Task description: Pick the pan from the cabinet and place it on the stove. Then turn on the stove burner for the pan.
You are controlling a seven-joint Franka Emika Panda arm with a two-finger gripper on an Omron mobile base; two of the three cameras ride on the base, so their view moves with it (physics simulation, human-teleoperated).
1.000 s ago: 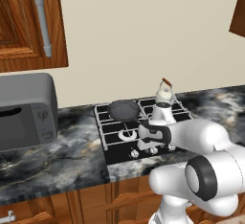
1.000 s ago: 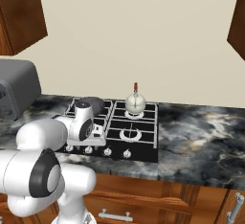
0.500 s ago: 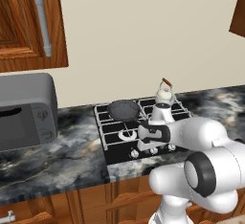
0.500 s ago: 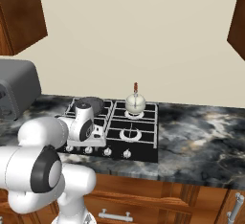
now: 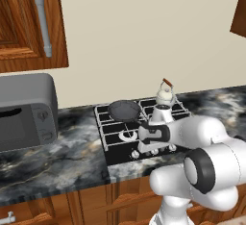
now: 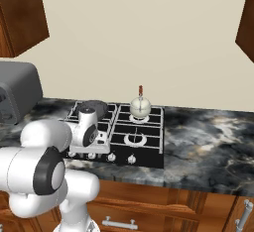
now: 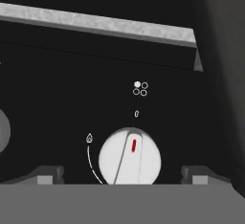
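The dark round pan (image 5: 124, 109) sits on the rear left burner of the black stove (image 5: 118, 157), its thin handle pointing toward the arm. In the right base view the pan (image 6: 97, 106) is partly hidden behind the hand. My gripper (image 5: 145, 147) is low over the stove's front knob row, at its left end. In the hand view a silver knob (image 7: 129, 158) with a red mark lies between the two wide-apart fingertips (image 7: 46, 177), and my gripper (image 7: 122, 179) is open around it, apart from it. The wooden cabinet (image 5: 21, 24) hangs upper left, door closed.
A small white kettle (image 5: 164, 94) stands on the rear right burner. A grey microwave (image 5: 24, 111) sits on the marble counter (image 5: 62, 166) left of the stove. More silver knobs (image 6: 131, 159) line the stove's front edge. Drawers run below the counter.
Hardly anything differs: the hand stays low over the front left knobs, and the pan and kettle stay where they were.
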